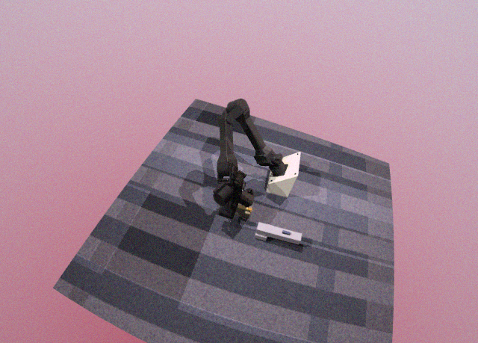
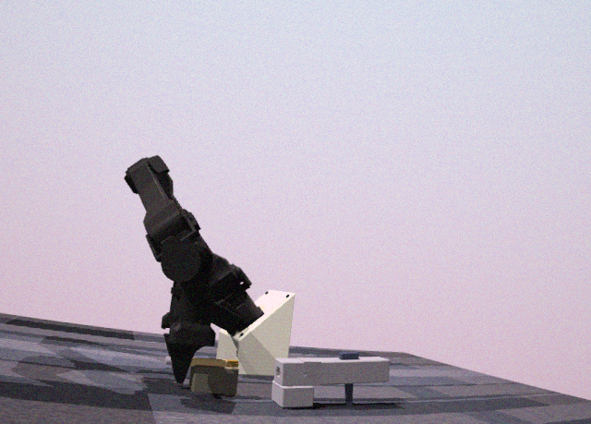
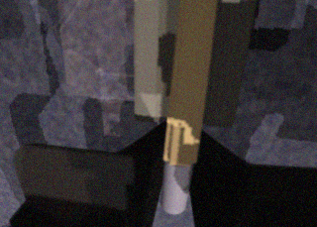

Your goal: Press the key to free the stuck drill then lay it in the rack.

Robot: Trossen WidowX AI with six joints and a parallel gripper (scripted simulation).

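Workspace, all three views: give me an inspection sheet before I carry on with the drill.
surface: patchwork grey-blue tabletop, shadowed
job's things: tan bar-shaped drill with pale round shank at the top of the olive block rack, full seating unclear; long white housing beside it, blue key on top
clutter: nothing seen
grippers: black tool shut on the drill's shank
cables: nothing seen
surroundings: white wedge mount under the arm; plain pinkish backdrop

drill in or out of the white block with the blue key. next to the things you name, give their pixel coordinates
Out: the gripper (image 1: pixel 232 213) (image 2: pixel 180 382) (image 3: pixel 177 129) is shut on the drill (image 1: pixel 246 207) (image 2: pixel 231 363) (image 3: pixel 190 73), and the exterior view shows a gap between drill and white block (image 1: pixel 270 229) (image 2: pixel 324 372).
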